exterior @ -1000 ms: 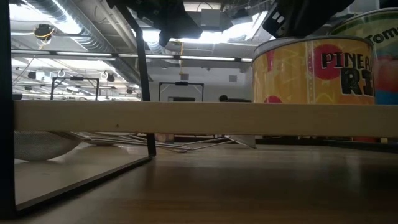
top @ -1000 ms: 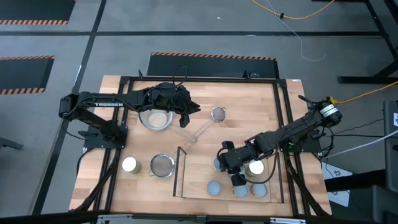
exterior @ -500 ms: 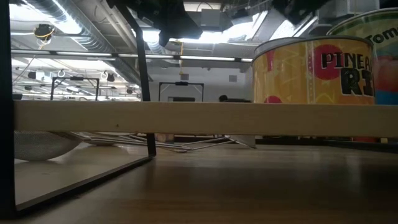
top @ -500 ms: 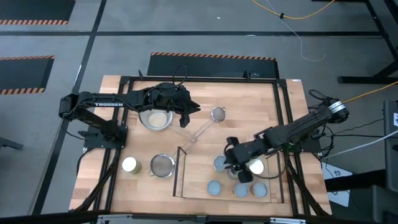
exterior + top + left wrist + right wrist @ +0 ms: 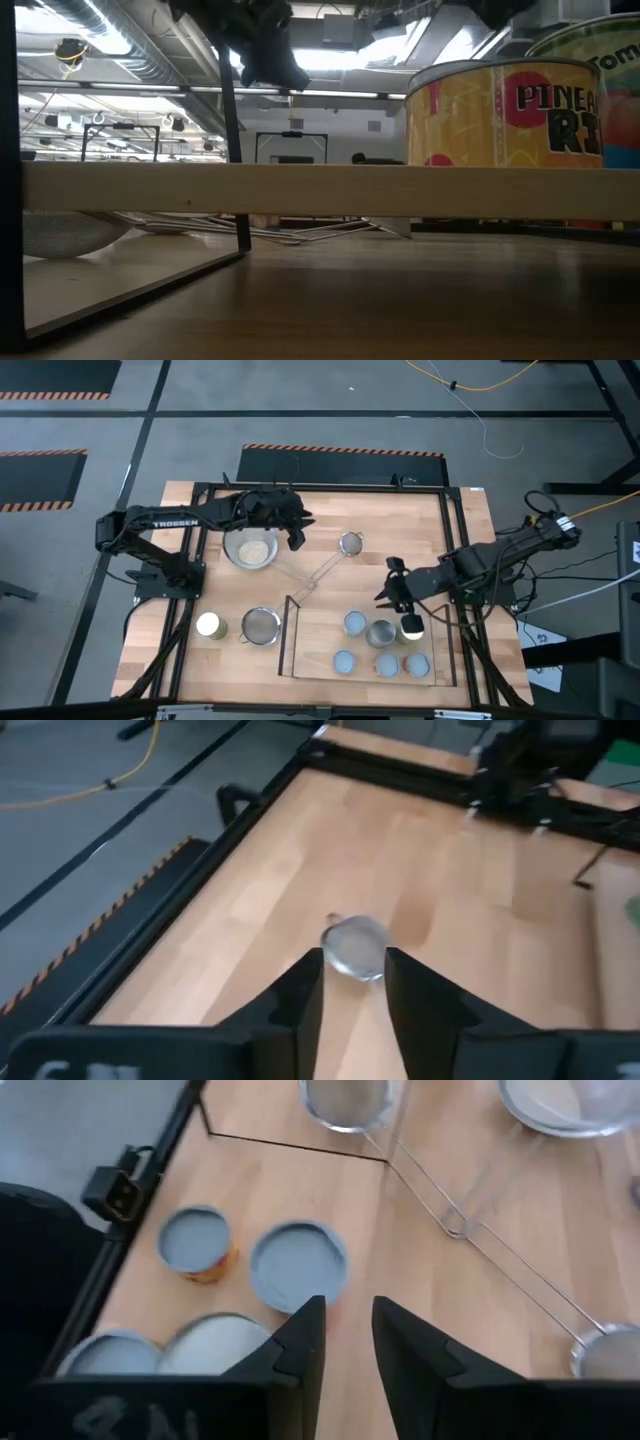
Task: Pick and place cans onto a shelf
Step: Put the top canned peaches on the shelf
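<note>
Release done: right gripper (image 5: pixel 386 593) open, empty, pulled back toward 12 o'clock off can (image 5: pixel 380 633), now standing on shelf (image 5: pixel 312 645) at 5 o'clock. Left gripper (image 5: pixel 296 532) open near 11 o'clock.

Six cans (image 5: pixel 297 1264) on shelf (image 5: pixel 400 1280) (strainers (image 5: pixel 345 1100) beyond), end effector (image 5: pixel 347 1342) empty
</note>
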